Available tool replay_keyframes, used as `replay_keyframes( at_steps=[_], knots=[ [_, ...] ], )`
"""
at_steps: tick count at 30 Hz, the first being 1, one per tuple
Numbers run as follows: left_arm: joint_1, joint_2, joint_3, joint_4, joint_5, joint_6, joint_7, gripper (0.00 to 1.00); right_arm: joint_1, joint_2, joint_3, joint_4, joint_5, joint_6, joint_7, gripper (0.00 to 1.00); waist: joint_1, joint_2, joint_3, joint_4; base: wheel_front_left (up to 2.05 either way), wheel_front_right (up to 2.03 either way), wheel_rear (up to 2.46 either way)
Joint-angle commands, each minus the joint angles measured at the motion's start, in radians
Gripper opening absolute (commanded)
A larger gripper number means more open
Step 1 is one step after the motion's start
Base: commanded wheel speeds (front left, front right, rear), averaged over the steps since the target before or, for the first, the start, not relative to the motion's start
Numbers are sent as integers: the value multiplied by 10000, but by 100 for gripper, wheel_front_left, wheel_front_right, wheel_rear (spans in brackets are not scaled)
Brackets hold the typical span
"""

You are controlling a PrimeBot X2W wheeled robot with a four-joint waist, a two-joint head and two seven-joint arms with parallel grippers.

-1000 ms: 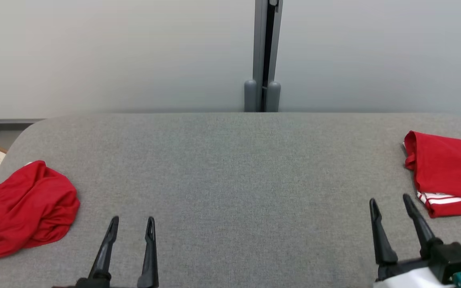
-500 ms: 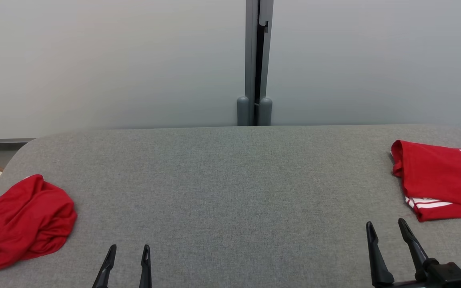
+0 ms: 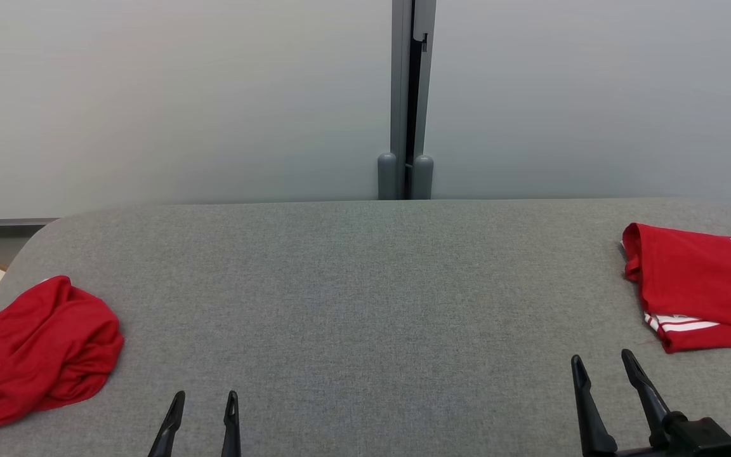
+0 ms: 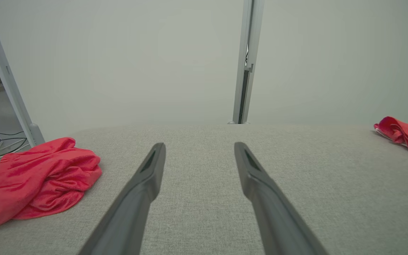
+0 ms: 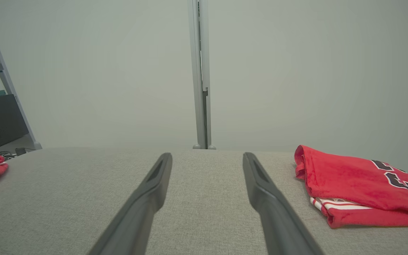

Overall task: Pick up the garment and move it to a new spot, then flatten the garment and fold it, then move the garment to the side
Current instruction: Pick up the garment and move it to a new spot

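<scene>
Bench point(image 3: 365, 285), head view: crumpled garment point(image 3: 42, 352) at approx 8 o'clock, near the L edge, bunched up, not spread. Folded jersey point(image 3: 695, 279) at 3 o'clock by the R edge, stacked neat w/ dark numerals up. Post point(image 3: 407, 95) at 12 o'clock, behind the bench.

L end effector point(image 3: 205, 397) at 7 o'clock: released, fingers apart, nothing between them. Crumpled garment lies at its 10 o'clock, near but no contact. R end effector point(image 3: 601, 358) at 5 o'clock: also released & empty. Folded jersey sits at its 1 o'clock, just past the tips, not touching.

Progress, as a judgement: folded jersey looks like a finished item parked at the side. Crumpled garment looks like the one to work on, and none of its steps are begun: not picked up, not moved, not flattened, not folded. All left to do: grab, carry to mid-bench, spread, fold, shift aside. L arm is nearer for the pick.
</scene>
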Motion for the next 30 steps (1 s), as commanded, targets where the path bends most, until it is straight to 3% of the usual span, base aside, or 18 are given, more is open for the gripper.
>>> replay_keyframes(
  at_steps=[1,13,30],
  knots=[
    [-76,32,14,3,-78,35,0,100,57,-5,21,14,-7,-5,-8,100,0,-1,5,-1,0,0,0],
    [-190,35,-46,144,7,5,-2,100,199,-5,156,64,66,-5,-8,100,0,-1,15,457,0,0,0],
    [174,34,495,-160,321,-148,0,100,353,-3,749,10,443,-5,-9,100,0,-1,-31,3656,0,0,0]
  ],
)
